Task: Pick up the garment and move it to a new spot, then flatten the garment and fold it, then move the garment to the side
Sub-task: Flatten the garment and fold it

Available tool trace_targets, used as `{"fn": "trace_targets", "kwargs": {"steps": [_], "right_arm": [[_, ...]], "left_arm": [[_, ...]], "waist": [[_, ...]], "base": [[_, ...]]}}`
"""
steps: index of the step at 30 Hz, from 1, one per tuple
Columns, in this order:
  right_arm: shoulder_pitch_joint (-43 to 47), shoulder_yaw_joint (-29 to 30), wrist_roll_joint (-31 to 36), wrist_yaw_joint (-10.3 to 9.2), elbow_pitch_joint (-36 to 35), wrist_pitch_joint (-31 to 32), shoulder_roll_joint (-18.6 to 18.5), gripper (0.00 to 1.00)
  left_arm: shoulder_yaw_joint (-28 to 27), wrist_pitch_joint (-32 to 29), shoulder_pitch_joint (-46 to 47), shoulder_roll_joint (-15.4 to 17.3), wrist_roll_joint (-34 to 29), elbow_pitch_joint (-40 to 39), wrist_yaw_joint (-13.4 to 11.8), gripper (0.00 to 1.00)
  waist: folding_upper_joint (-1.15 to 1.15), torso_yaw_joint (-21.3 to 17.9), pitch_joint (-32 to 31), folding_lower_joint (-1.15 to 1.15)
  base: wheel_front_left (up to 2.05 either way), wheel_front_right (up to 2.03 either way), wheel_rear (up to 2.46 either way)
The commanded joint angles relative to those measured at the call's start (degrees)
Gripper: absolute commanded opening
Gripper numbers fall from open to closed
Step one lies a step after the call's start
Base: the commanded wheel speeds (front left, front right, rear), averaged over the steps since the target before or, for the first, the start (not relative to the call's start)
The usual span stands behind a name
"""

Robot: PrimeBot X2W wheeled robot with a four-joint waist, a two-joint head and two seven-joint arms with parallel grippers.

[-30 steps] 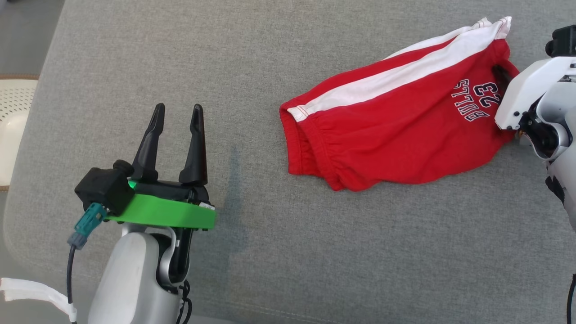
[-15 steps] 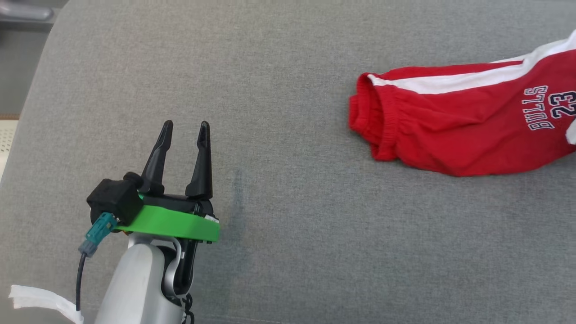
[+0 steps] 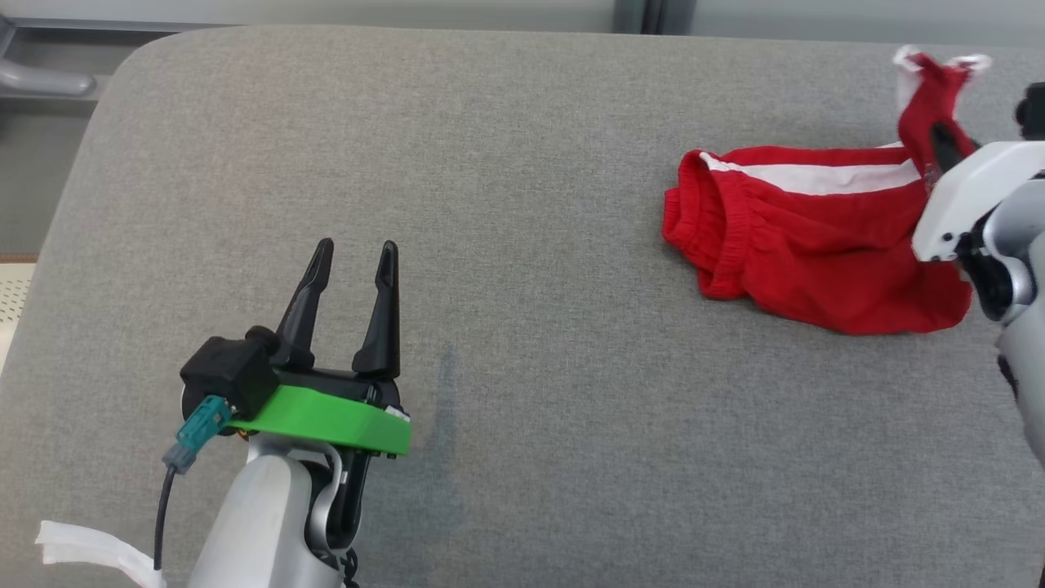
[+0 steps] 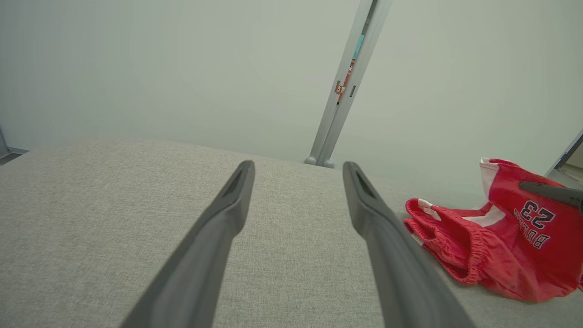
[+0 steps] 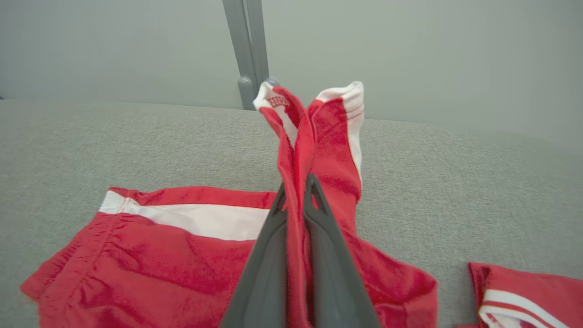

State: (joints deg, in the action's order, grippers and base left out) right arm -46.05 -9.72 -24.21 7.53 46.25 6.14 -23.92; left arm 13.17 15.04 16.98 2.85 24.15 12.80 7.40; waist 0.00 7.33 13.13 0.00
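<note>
The right claw (image 5: 296,184) is clamped on a fold of the red Bulls shorts (image 3: 804,253), holding that part raised while the waistband end lies on the grey fabric cushion (image 3: 490,163), at its far right. The left claw (image 3: 353,253) hovers spread wide and empty, well apart from them
</note>
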Motion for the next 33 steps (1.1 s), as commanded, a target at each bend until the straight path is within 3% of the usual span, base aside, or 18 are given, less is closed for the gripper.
{"fn": "trace_targets", "kwargs": {"steps": [1,8,16,17,18,22,25,29,33], "right_arm": [[1.15,-0.12,1.43,-0.10,-1.64,1.50,0.85,0.00],[3.37,-1.56,6.82,-0.10,-9.59,8.40,8.03,0.00],[5.91,-2.29,12.40,-0.10,-9.75,12.31,13.80,0.00],[6.16,-2.48,12.40,-0.10,-9.96,12.24,14.36,0.30],[6.27,-2.30,11.89,-0.10,-10.20,12.00,14.92,1.00],[7.65,-3.43,7.05,-0.10,-12.54,13.47,16.67,1.00],[8.74,-5.86,0.56,-0.10,-18.06,15.56,16.53,1.00],[10.40,-5.76,-5.01,-0.10,-27.37,16.09,12.80,1.00],[11.91,-0.75,-2.85,-0.08,-31.65,15.27,9.87,1.00]], "left_arm": [[0.10,0.15,-1.08,0.12,0.11,0.04,0.11,1.00],[0.27,0.15,-1.20,0.12,0.33,0.00,0.11,1.00],[1.09,0.15,-0.58,0.11,0.97,0.24,0.11,1.00],[1.12,0.15,-0.63,0.11,0.96,0.31,0.11,1.00],[1.11,0.15,-0.70,0.11,0.95,0.33,0.11,1.00],[0.72,0.15,-1.27,0.11,0.71,0.47,0.11,1.00],[0.33,0.15,-1.73,0.11,0.51,0.41,0.11,1.00],[-0.22,0.15,-1.92,0.10,0.47,0.10,0.11,1.00],[-0.28,0.15,-1.84,0.11,0.52,-0.11,0.11,1.00]], "waist": [[0.00,0.64,-0.55,0.00],[0.00,1.84,-0.54,0.00],[0.00,3.20,-0.58,0.00],[0.00,3.30,-0.67,0.00],[0.00,3.36,-0.76,0.00],[0.00,3.26,-1.35,0.00],[0.00,2.72,-1.76,0.00],[0.00,1.56,-1.99,0.00],[0.00,0.56,-2.16,0.00]], "base": [[0.00,0.00,0.00],[0.00,0.00,0.00],[0.00,0.00,0.00],[0.00,0.00,0.00],[0.00,0.00,0.00],[0.00,0.00,0.00],[0.00,0.00,0.00],[0.00,0.00,0.00],[0.00,0.00,0.00]]}}
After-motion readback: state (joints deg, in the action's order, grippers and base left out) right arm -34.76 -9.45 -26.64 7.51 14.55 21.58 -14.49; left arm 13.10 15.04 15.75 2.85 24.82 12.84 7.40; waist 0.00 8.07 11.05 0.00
